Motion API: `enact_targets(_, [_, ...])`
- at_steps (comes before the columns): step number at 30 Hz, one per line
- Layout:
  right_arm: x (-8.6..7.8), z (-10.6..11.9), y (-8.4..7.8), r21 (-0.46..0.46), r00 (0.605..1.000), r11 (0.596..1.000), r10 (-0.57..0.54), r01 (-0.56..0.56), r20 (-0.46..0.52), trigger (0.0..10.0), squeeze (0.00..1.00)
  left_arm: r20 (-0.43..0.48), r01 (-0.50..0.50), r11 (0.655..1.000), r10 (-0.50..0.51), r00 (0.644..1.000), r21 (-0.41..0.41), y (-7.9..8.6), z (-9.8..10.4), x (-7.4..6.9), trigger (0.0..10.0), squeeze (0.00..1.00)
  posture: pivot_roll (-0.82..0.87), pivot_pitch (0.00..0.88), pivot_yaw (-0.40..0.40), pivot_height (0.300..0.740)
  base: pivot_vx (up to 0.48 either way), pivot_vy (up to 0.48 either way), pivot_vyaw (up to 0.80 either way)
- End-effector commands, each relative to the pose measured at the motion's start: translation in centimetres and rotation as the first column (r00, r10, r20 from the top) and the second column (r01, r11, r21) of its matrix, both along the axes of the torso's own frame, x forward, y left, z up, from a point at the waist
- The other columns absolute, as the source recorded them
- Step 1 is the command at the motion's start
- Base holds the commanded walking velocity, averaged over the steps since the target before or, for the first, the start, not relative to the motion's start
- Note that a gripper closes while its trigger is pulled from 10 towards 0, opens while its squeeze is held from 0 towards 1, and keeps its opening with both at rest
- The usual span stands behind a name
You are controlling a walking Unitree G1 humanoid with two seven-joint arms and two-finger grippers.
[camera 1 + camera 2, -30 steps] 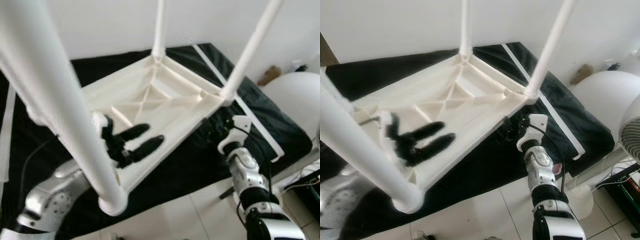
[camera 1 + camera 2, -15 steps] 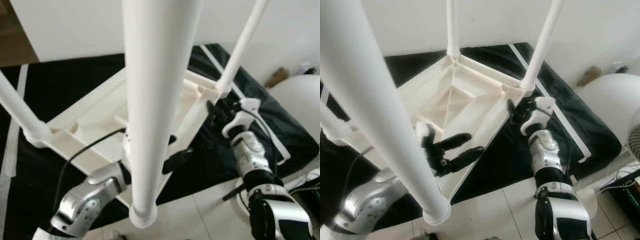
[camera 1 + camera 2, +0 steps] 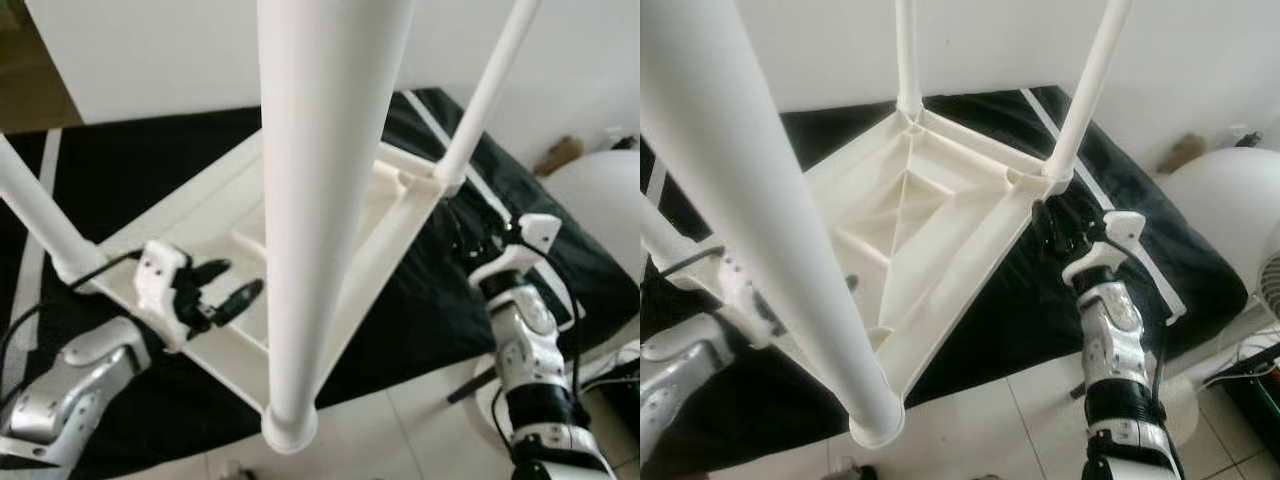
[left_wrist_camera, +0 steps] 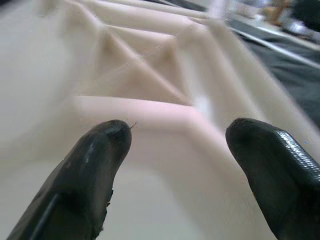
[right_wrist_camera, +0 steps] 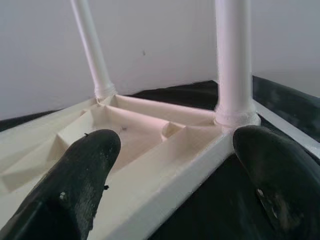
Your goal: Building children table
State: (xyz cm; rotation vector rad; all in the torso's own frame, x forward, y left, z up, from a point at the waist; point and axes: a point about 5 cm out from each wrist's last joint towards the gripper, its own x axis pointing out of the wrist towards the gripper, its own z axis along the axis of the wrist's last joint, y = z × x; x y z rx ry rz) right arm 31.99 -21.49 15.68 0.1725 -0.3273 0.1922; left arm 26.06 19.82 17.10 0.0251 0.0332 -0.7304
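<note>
— Where was the children's table at that moment?

— It lay upside down on the black mat, with its ribbed underside facing up. All four white legs stood in their corner sockets and pointed toward my head, and the nearest leg crossed almost the whole picture.

— And your grippers?

— My left gripper was over the near left edge of the tabletop frame. Its two black fingers were spread apart with nothing between them, and the ribs were just in front of them. My right gripper was just beside the right corner, below the socket of the right leg. Its fingers were also apart and empty, and the frame edge ran between them in the wrist camera.

— Which step was in hand, do you think?

— I judged the legs were already fitted, so what remained was to turn the table onto its feet. For the next move, both grippers would need to close on opposite edges of the frame. The grip had to be firm on both sides, because the long legs could swing toward my head during the turn.
</note>
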Motion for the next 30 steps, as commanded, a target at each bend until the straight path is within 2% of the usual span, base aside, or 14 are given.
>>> enact_targets(1, [-0.6,-0.1,-0.6,-0.006,1.0,1.0,-0.007,0.007,-0.009,10.0,0.0,0.035,0.21,0.976,-0.212,0.977,0.051,0.7,0.3,-1.1,10.0,0.0,0.02,0.099,-0.037,0.74,0.0,0.0,0.0])
enact_targets(3, [-1.2,-0.2,-1.1,-0.009,1.0,1.0,-0.012,0.012,-0.018,10.0,0.0,0.067,0.194,0.975,-0.201,0.977,0.108,2.1,0.5,-1.6,10.0,0.0,0.02,0.099,-0.037,0.74,0.0,0.0,0.0])
enact_targets(4, [-1.2,-0.2,-1.1,-0.009,1.0,1.0,-0.012,0.012,-0.018,10.0,0.0,0.067,0.194,0.975,-0.201,0.977,0.108,2.1,0.5,-1.6,10.0,0.0,0.02,0.099,-0.037,0.74,0.0,0.0,0.0])
enact_targets(5, [-1.6,-0.3,-1.3,-0.006,1.0,1.0,-0.013,0.013,-0.027,10.0,0.0,0.1,0.2,0.966,-0.218,0.971,0.167,2.6,0.6,-2.1,10.0,0.0,0.02,0.092,-0.035,0.74,0.0,0.0,0.0])
enact_targets(6, [-1.6,-0.3,-1.3,-0.006,1.0,1.0,-0.013,0.013,-0.027,10.0,0.0,0.1,0.2,0.966,-0.218,0.971,0.167,2.6,0.6,-2.1,10.0,0.0,0.02,0.092,-0.035,0.74,0.0,0.0,0.0])
enact_targets(9, [-2.1,-0.4,-1.5,-0.005,0.999,1.0,-0.011,0.011,-0.042,10.0,0.0,0.099,0.219,0.942,-0.25,0.963,0.255,3.3,0.2,-2.7,10.0,0.0,0.03,0.088,-0.039,0.74,0.0,0.0,0.0])
enact_targets(10, [-2.3,-0.4,-1.5,-0.008,0.999,1.0,-0.005,0.005,-0.048,10.0,0.0,0.07,0.244,0.931,-0.272,0.96,0.272,3.6,0.0,-2.8,10.0,0.0,0.03,0.083,-0.043,0.74,0.0,0.0,0.0])
enact_targets(17, [-2.3,0.0,-1.3,-0.019,0.998,1.0,0.019,-0.02,-0.053,10.0,0.0,0.051,0.3,0.887,-0.338,0.94,0.35,4.4,-0.1,-3.0,10.0,0.0,0.04,0.071,-0.046,0.74,0.0,0.0,0.0])
enact_targets(19, [-2.3,0.2,-1.3,-0.027,0.998,0.999,0.025,-0.026,-0.05,10.0,0.0,0.02,0.377,0.85,-0.413,0.911,0.368,4.0,-0.8,-4.2,10.0,0.0,0.04,0.068,-0.041,0.74,0.0,0.0,0.0])
enact_targets(23, [-2.5,0.4,-1.5,-0.01,0.999,1.0,0.011,-0.012,-0.051,10.0,0.0,-0.012,0.449,0.822,-0.476,0.88,0.35,3.4,-1.6,-5.2,10.0,0.0,0.04,0.068,-0.042,0.74,0.0,0.0,0.0])
enact_targets(24, [-2.5,0.4,-1.5,-0.01,0.999,1.0,0.011,-0.012,-0.051,10.0,0.0,-0.012,0.449,0.822,-0.476,0.88,0.35,3.4,-1.6,-5.2,10.0,0.0,0.04,0.068,-0.042,0.74,0.0,0.0,0.0])
enact_targets(26, [-2.8,0.3,-1.2,-0.006,0.998,1.0,0.017,-0.017,-0.059,10.0,0.0,-0.066,0.496,0.773,-0.514,0.855,0.396,3.6,-2.3,-5.4,10.0,0.0,0.04,0.068,-0.04,0.74,0.0,0.0,0.0])
enact_targets(27, [-2.8,0.3,-1.2,-0.006,0.998,1.0,0.017,-0.017,-0.059,10.0,0.0,-0.066,0.496,0.773,-0.514,0.855,0.396,3.6,-2.3,-5.4,10.0,0.0,0.04,0.068,-0.04,0.74,0.0,0.0,0.0])
enact_targets(30, [-3.0,0.2,-1.1,-0.007,0.998,1.0,0.022,-0.022,-0.064,10.0,0.0,-0.106,0.501,0.737,-0.514,0.851,0.453,4.1,-3.0,-5.0,10.0,0.0,0.03,0.071,-0.032,0.74,0.0,0.0,0.0])
